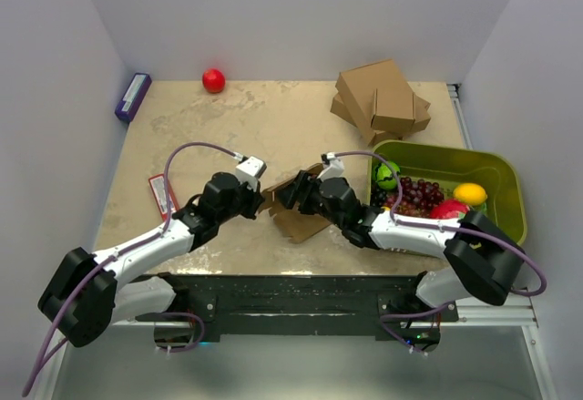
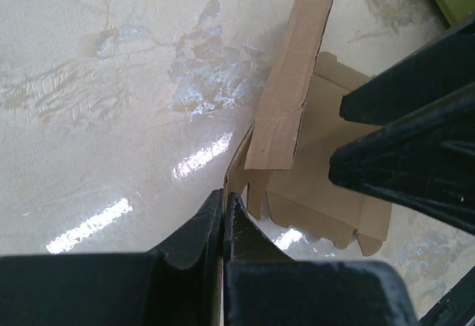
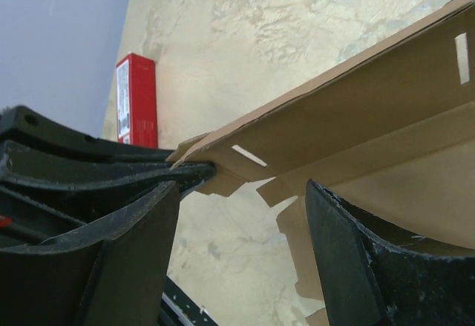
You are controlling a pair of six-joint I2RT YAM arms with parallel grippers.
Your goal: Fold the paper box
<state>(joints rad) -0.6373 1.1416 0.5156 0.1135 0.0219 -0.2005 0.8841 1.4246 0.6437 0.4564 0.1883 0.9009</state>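
The paper box (image 1: 301, 220) is a brown die-cut sheet, partly raised off the table between the two arms. One long flap (image 2: 293, 81) stands upright, and the notched panel (image 2: 326, 192) lies beneath it. My left gripper (image 2: 224, 198) is shut, pinching a corner of the sheet; the right wrist view shows its black tips (image 3: 189, 171) clamped on that corner. My right gripper (image 3: 241, 218) is open just under the slotted flap (image 3: 371, 111), with bare table between its fingers. Its right finger (image 3: 356, 266) is close to a hanging flap.
A green bin (image 1: 437, 149) of fruit stands at the right, close behind the right arm. Behind it is a stack of ready-made cardboard boxes (image 1: 383, 99). A red ball (image 1: 213, 80) and a purple box (image 1: 133, 96) lie at the back left. A red packet (image 1: 161, 192) lies by the left arm.
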